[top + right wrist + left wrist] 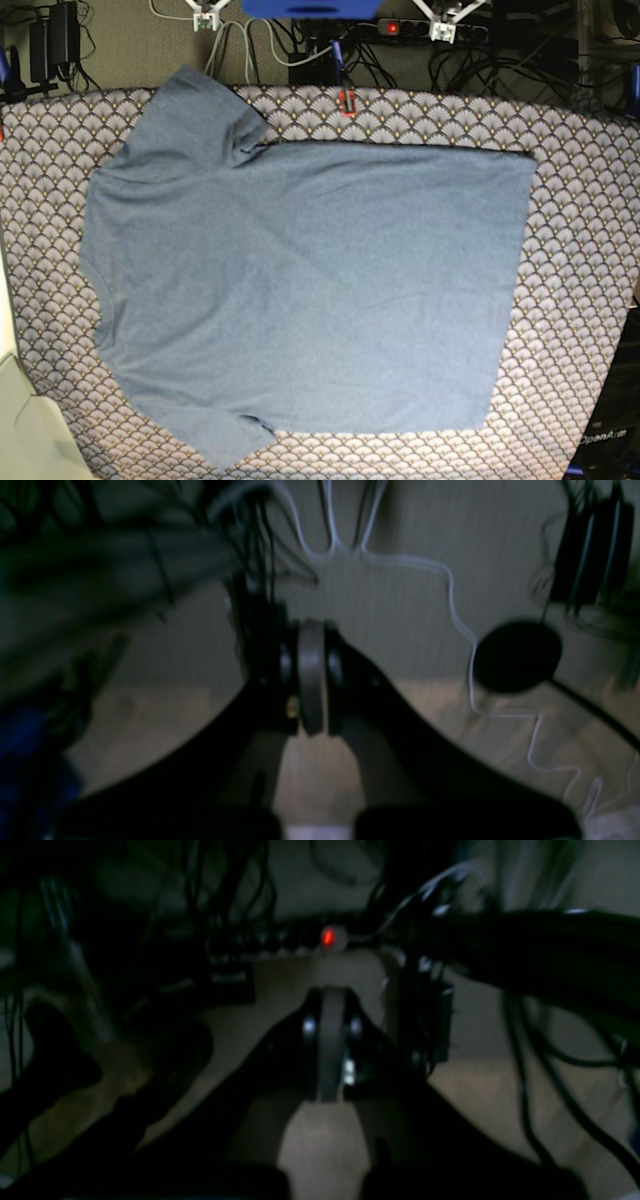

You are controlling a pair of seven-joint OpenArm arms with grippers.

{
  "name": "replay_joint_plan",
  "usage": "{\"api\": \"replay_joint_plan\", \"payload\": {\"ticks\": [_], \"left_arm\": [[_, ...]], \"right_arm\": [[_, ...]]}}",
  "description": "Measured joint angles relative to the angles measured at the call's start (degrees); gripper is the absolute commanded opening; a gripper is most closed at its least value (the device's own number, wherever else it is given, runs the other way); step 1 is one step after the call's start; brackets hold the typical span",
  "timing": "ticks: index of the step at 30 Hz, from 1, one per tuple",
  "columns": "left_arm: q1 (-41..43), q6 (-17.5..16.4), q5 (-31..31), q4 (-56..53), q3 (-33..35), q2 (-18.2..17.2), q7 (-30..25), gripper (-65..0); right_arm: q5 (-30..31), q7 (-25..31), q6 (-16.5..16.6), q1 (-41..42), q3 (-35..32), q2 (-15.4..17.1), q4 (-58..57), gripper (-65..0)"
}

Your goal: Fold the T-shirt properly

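Note:
The T-shirt (300, 290), slate blue and plain on its upper side, lies spread flat on the scallop-patterned table. Its neck points left, its hem runs down the right, and one sleeve (190, 115) reaches the back left while the other (225, 440) reaches the front left. The tips of both grippers show at the top edge of the base view. In the dim left wrist view my left gripper (330, 1040) is shut with nothing in it, away from the shirt and facing cables and floor. The right wrist view has my right gripper (311, 680) shut and empty as well. No cloth appears in either wrist view.
The patterned tablecloth (580, 250) covers the table around the shirt. Behind the table run a power strip (400, 27) with a red light (327, 937) and tangled cables. A white cable (457, 605) and a black round object (517, 655) lie on the floor.

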Motion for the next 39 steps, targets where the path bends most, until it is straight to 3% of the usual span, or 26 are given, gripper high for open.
{"api": "replay_joint_plan", "payload": {"ticks": [4, 9, 17, 20, 23, 26, 29, 32, 35, 39], "left_arm": [[6.78, -0.24, -0.17, 14.03, -1.51, -1.14, 0.02, -64.6], [14.58, -0.17, -9.09, 27.82, -6.95, -2.03, -0.02, -64.6], [21.84, -0.15, -25.86, 47.65, -7.65, -12.09, 12.39, -64.5], [23.43, 0.17, -29.51, 53.77, -7.72, -14.75, 14.97, -64.5], [24.04, 0.22, -29.97, 58.18, -7.69, -14.99, 15.21, -61.9], [23.21, -0.31, -30.45, 58.97, -8.48, -14.73, 15.23, -50.6], [20.48, 0.61, -30.32, 58.73, -10.54, -13.97, 15.23, -44.3], [16.63, -0.94, -30.51, 58.8, -10.82, -13.57, 15.21, -42.7], [15.08, 0.66, -30.21, 58.66, -11.65, -13.6, 15.41, -42.5], [12.74, -0.09, -30.38, 58.66, -11.56, -13.38, 15.37, -42.6]], "right_arm": [[-0.04, -0.66, 0.0, -6.27, 0.0, 0.07, 11.58, -65.0], [-0.02, -0.59, 0.17, -14.03, 0.28, 0.17, 25.9, -65.0], [-0.09, -2.67, 0.76, -26.58, 1.31, 1.92, 52.46, -64.6], [-0.2, -6.73, 0.39, -27.71, 2.6, 2.16, 60.94, -58.0], [-0.22, -7.61, 0.55, -26.6, 2.91, 2.4, 62.27, -49.0], [-0.04, -8.48, 0.61, -23.87, 2.8, 4.33, 61.57, -42.6], [-0.02, -8.59, 0.61, -21.44, 2.75, 4.24, 61.42, -40.2], [-0.02, -8.7, 0.61, -18.53, 2.78, 4.24, 61.05, -39.0], [0.0, -10.73, 0.92, -16.26, 2.73, 4.07, 60.67, -37.4], [0.0, -17.9, 4.85, -11.28, 3.43, 3.28, 59.78, -37.3]]}}
